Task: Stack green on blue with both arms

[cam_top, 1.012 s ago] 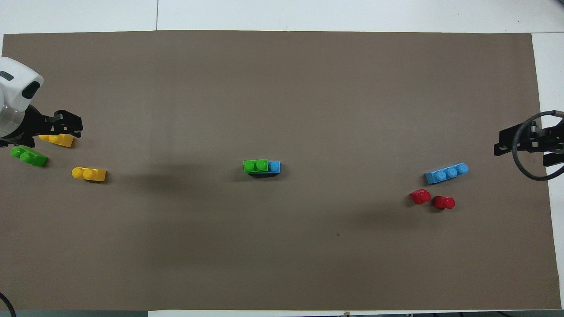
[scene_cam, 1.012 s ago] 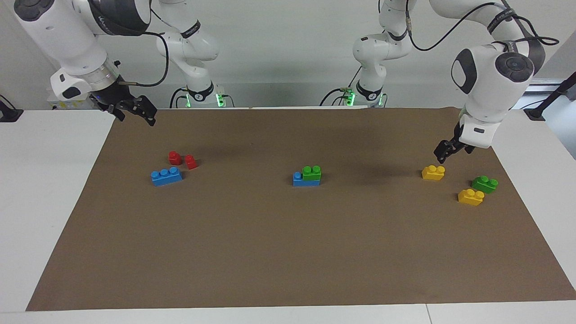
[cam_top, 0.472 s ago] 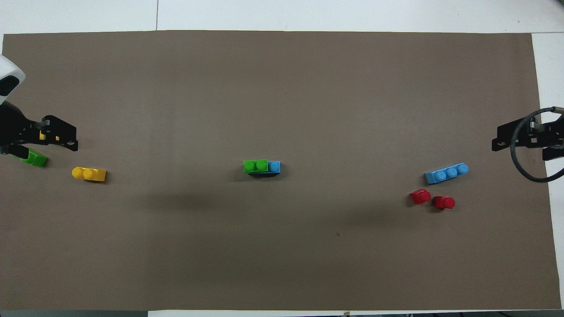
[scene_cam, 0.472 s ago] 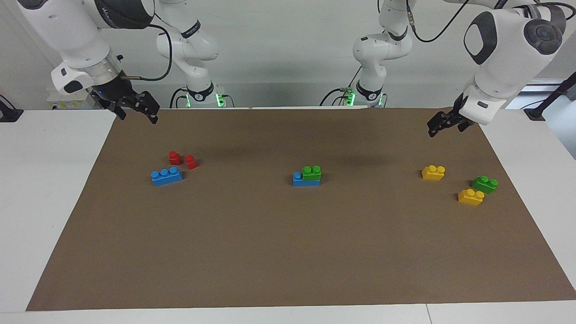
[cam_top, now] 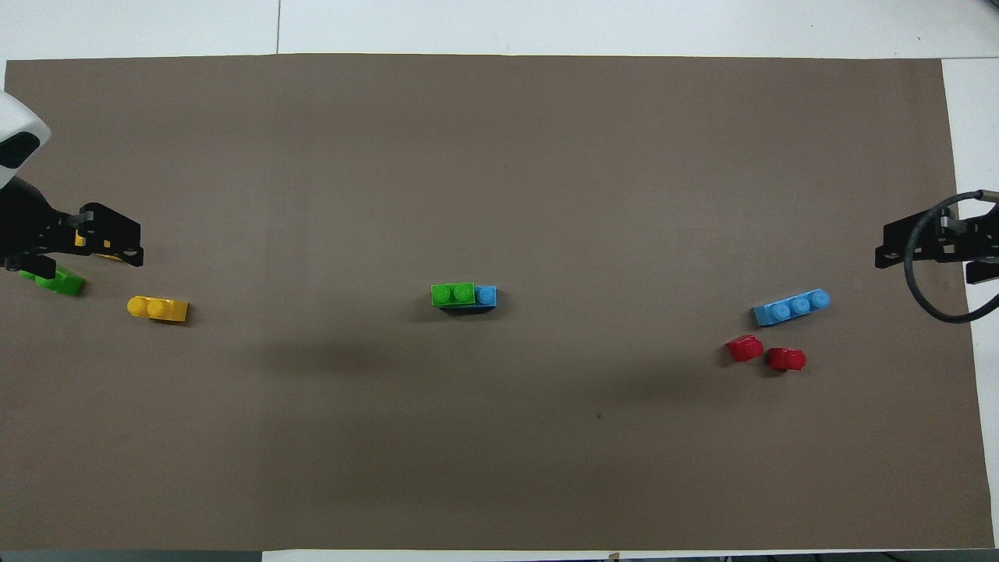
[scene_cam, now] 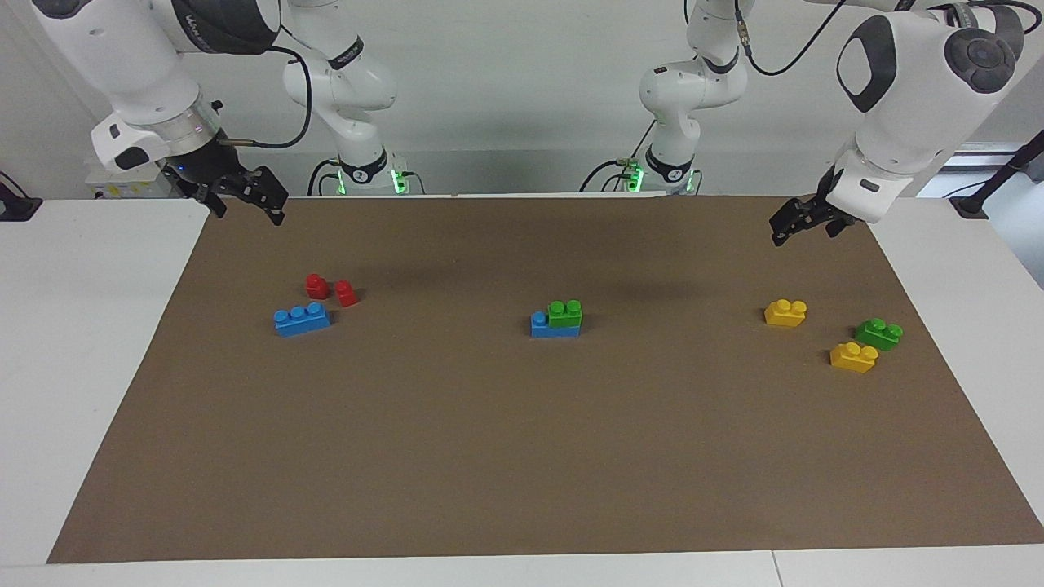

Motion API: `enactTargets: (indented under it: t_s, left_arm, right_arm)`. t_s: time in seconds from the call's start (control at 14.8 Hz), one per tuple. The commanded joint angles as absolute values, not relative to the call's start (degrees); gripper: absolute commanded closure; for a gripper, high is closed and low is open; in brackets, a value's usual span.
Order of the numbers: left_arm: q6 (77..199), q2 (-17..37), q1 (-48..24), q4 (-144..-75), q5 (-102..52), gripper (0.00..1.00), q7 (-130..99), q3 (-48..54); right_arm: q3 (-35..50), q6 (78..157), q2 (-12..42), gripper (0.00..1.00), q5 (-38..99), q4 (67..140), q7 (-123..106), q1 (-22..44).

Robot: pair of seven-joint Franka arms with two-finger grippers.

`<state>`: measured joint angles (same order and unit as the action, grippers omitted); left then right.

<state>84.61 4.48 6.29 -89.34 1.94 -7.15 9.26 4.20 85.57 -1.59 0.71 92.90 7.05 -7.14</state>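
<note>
At the mat's middle a green brick (scene_cam: 565,314) (cam_top: 453,293) sits on a blue brick (scene_cam: 540,324) (cam_top: 486,296), leaving one blue stud bare. A second blue brick (scene_cam: 302,319) (cam_top: 791,307) lies alone toward the right arm's end. A second green brick (scene_cam: 878,333) (cam_top: 58,282) lies toward the left arm's end. My left gripper (scene_cam: 783,231) (cam_top: 125,242) hangs open and empty, raised over the mat at that end. My right gripper (scene_cam: 249,208) (cam_top: 886,248) hangs open and empty over the mat's edge at its own end.
Two red blocks (scene_cam: 316,285) (scene_cam: 346,293) lie beside the lone blue brick, nearer to the robots. Two yellow bricks (scene_cam: 785,313) (scene_cam: 853,357) flank the lone green one. From overhead the left gripper covers most of one yellow brick. White table (scene_cam: 98,326) borders the brown mat (scene_cam: 522,440).
The left gripper has risen higher above the mat and moved a little sideways. The right gripper shifted only slightly. No brick moved.
</note>
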Motion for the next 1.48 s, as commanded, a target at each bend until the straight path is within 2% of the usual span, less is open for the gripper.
enactTargets:
  t_s: [0.0,0.13,0.34,0.67,0.94,1.42]
  left_arm:
    - [83.33,3.78,3.19,-88.60,0.70,0.00,-7.90,7.66]
    - [82.62,4.04,0.02,-86.32,0.53,0.00,-10.97,5.90]
    - [80.25,3.87,-9.65,-85.00,-0.08,0.00,-10.99,-4.10]
    - [78.76,-0.25,-4.14,-86.04,-0.88,0.00,-7.40,-0.10]
    - [80.50,-4.56,-2.90,-93.41,-0.88,0.00,-1.93,0.61]
    - [83.06,-6.06,-2.81,-96.59,-0.88,0.00,-1.85,1.23]
  right_arm:
    - [4.40,85.69,-0.97,0.00,-0.44,92.11,1.86,-7.82]
    - [4.40,85.87,-0.97,0.00,-0.44,92.11,0.45,-8.00]
    - [4.39,86.04,-0.97,0.00,-0.44,92.11,-1.58,-8.00]
    - [4.48,86.05,-1.05,0.00,-0.44,92.37,-1.76,-8.09]
    - [4.48,86.48,-1.05,0.00,-0.44,92.64,-1.67,-7.91]
    - [4.40,86.48,-1.14,0.00,-0.44,92.73,-1.58,-7.82]
